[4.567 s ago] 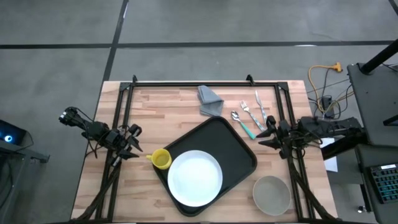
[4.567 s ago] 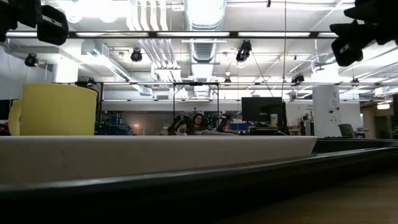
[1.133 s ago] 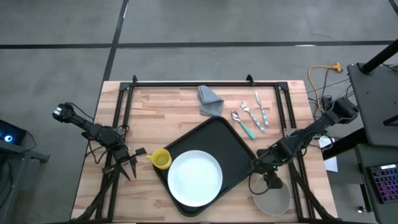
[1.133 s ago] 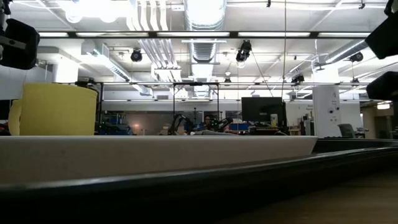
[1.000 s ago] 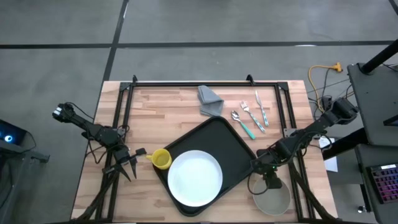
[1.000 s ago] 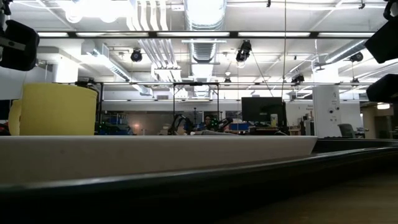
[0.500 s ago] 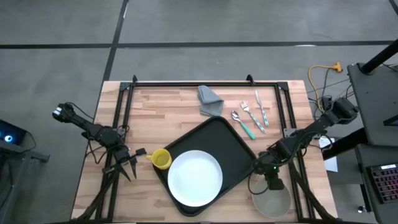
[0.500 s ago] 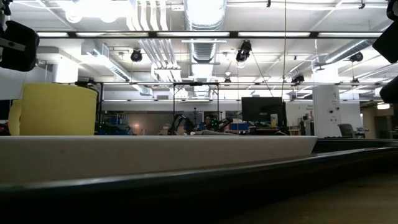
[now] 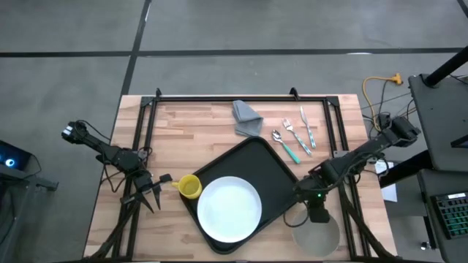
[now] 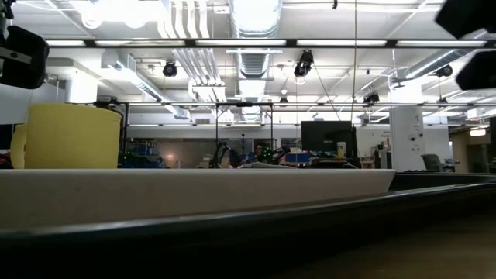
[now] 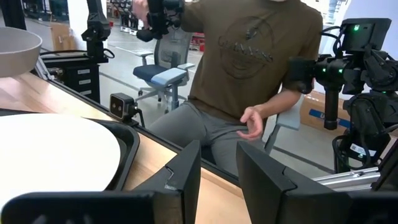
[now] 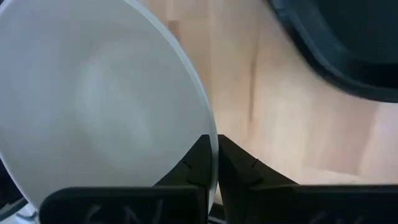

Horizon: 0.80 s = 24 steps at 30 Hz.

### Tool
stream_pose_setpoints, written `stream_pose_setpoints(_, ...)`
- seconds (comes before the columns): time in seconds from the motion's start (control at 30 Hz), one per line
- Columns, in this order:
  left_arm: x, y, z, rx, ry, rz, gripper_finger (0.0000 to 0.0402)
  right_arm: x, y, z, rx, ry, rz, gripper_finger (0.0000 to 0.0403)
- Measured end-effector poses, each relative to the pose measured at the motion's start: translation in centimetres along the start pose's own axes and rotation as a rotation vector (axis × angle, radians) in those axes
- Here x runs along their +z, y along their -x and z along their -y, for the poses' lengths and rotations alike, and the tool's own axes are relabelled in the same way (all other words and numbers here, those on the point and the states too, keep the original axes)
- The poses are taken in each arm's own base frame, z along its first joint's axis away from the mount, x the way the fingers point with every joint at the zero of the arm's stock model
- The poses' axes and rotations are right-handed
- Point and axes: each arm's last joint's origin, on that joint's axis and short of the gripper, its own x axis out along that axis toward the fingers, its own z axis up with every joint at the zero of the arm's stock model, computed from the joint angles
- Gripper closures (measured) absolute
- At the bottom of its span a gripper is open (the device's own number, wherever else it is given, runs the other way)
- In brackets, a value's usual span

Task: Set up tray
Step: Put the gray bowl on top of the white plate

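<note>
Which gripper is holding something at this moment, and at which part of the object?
The right gripper holds the grey bowl by its rim, one finger on each side. The left gripper is open and holds nothing.

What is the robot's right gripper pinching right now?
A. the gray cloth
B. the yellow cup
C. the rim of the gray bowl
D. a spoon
C. In the right wrist view, the right gripper has its two dark fingers closed on the edge of the gray bowl. From above, that gripper sits at the bowl's rim beside the tray, while the yellow cup sits far from it.
</note>
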Motion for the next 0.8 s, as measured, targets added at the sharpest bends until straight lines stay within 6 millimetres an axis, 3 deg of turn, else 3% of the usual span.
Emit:
stream_pose_setpoints(0.4, 0.0, 0.0, 0.0, 0.001, 0.003, -0.005, 0.0313, 8.8, 1.9, -0.3, -0.008, 0.076, 0.065, 0.0394)
stream_pose_setpoints(0.8, -0.1, 0.0, 0.0, 0.004, 0.006, -0.01, 0.0313, 16.4, 3.4, 2.4, 0.004, 0.066, 0.149, 0.0394)
